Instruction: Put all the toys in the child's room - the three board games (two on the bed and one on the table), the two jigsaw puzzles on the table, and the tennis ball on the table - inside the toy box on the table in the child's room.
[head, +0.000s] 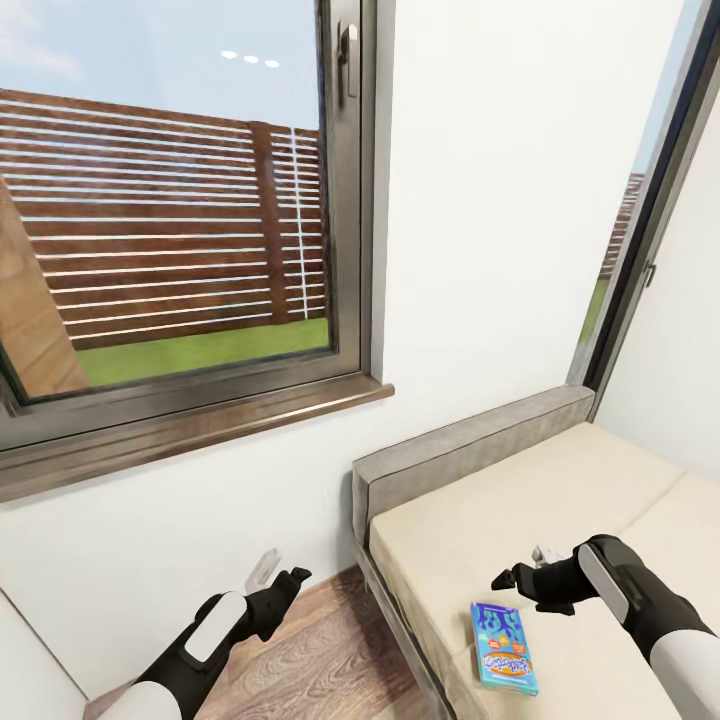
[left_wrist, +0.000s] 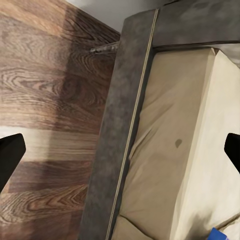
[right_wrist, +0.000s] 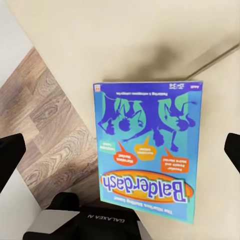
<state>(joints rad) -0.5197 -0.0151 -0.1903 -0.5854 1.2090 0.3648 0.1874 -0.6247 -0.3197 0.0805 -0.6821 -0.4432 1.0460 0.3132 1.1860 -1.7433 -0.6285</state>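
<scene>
A flat, glossy blue game box (head: 505, 647) lies on the bed's (head: 470, 520) smooth beige mattress near its edge. The right gripper (head: 512, 578) hovers above it, jaws wide. The left gripper (head: 290, 578), also spread wide, hangs over the wood-plank floor (head: 320, 650).

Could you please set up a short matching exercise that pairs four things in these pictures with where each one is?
Things:
1. blue-and-teal flat board game box
2. black left gripper
3. grey padded low headboard
4. brown slatted fence

Places:
A. outside, seen through the window
B. above the wood-plank floor, beside the bed frame
C. flat on the plain beige mattress, near its floor-side edge
D. against the white wall, at the mattress end

Pairs: 1-C, 2-B, 3-D, 4-A
</scene>
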